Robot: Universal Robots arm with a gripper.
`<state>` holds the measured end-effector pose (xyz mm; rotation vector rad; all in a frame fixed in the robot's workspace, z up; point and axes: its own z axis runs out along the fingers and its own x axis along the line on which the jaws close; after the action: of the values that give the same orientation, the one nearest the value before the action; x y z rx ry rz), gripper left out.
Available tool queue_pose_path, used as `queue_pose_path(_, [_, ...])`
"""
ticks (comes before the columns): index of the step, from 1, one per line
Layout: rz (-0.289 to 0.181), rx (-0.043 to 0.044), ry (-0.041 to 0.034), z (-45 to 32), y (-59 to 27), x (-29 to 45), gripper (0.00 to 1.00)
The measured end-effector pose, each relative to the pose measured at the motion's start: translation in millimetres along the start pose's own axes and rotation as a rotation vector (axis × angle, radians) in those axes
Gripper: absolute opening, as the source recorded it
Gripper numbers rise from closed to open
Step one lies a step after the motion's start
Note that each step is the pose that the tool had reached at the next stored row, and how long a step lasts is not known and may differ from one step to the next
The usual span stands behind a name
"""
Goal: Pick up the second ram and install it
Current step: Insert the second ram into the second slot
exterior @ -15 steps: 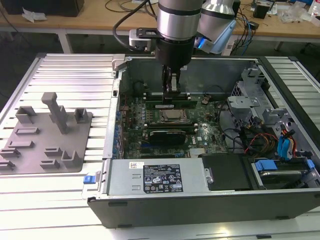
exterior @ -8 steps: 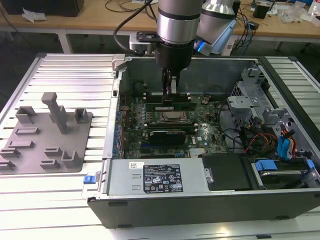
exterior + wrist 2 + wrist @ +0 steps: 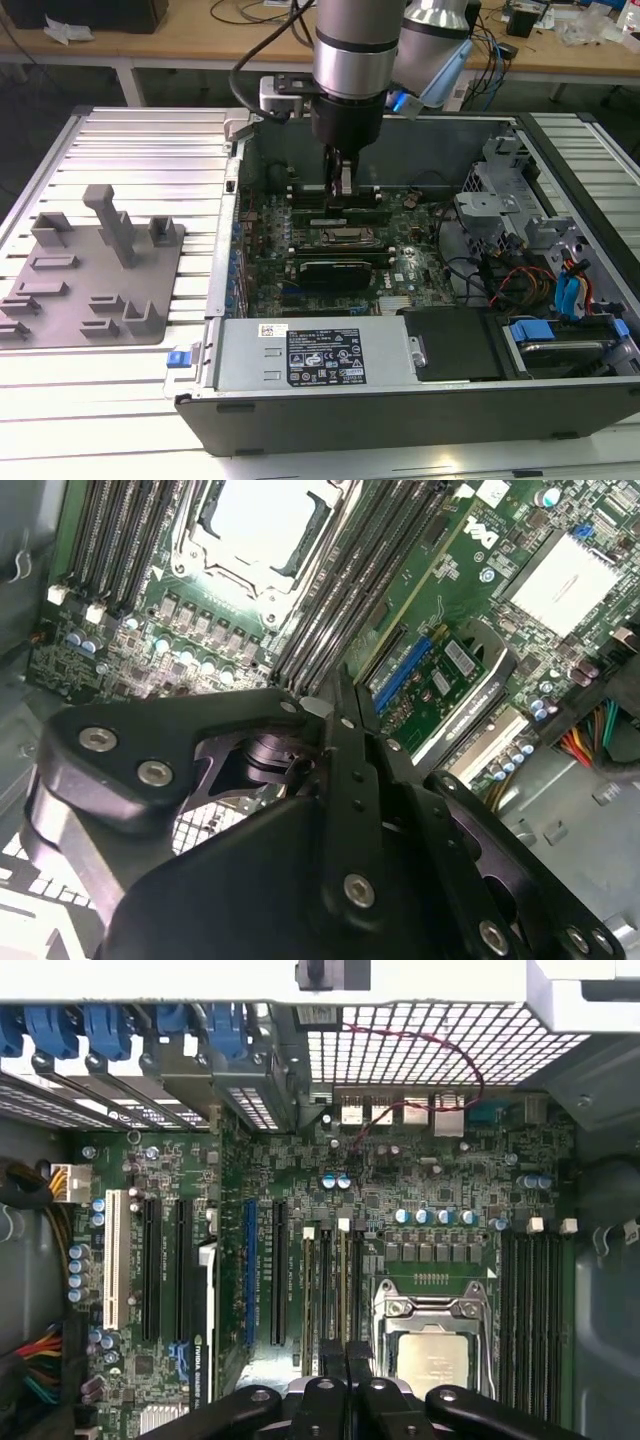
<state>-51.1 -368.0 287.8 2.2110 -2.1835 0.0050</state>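
**Q:** Where does the second ram sit?

**A:** By my reading, the second ram (image 3: 347, 1290) is the thin pale-edged strip held on edge between the fingers, above the memory slots, just beside the processor socket (image 3: 430, 1355).

**Q:** And the fingers?

**A:** The fingers (image 3: 346, 1360) are drawn together with only a hairline seam between them, closed on the top edge of that strip.

**Q:** How will the stick handle?

**A:** Probably light and stiff but brittle, a bare board with exposed chips. The safe hold looks like the long top edge or the short ends, never the chips or contacts. Any push should go straight down and spread evenly.

**Q:** What lies around it?

**A:** The motherboard (image 3: 400, 1175) lies in an open computer case (image 3: 330, 405). A grey fixture plate (image 3: 60, 300) rests on the ribbed desk (image 3: 140, 150), well apart at the exterior view's left.
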Motion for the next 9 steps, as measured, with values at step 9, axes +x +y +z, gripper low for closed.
queue_pose_path(9, [0.0,-0.001,0.0,8.3,-4.6,-0.1,0.09])
